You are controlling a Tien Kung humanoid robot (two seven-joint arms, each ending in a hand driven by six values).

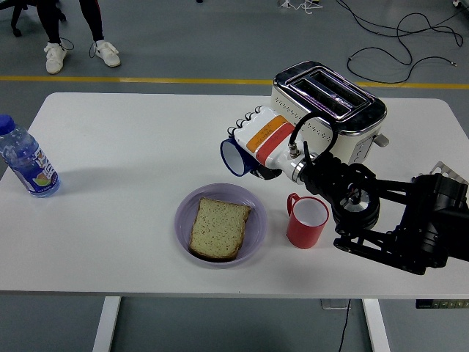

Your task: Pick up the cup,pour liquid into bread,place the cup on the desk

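Note:
My right hand [253,143] is shut on a blue cup [236,156] with a white inside. It holds the cup above the table, tipped on its side with the mouth facing left and down, just above and right of the purple plate [185,207]. A slice of bread [218,228] lies on that plate. A red cup [305,221] stands upright right of the plate, below my forearm. My left arm is out of view.
A chrome toaster [327,105] stands behind my hand. A water bottle [26,160] stands at the left edge. A metal rack [442,173] shows at the right, partly behind my arm. A person's feet [77,51] are on the floor beyond the table.

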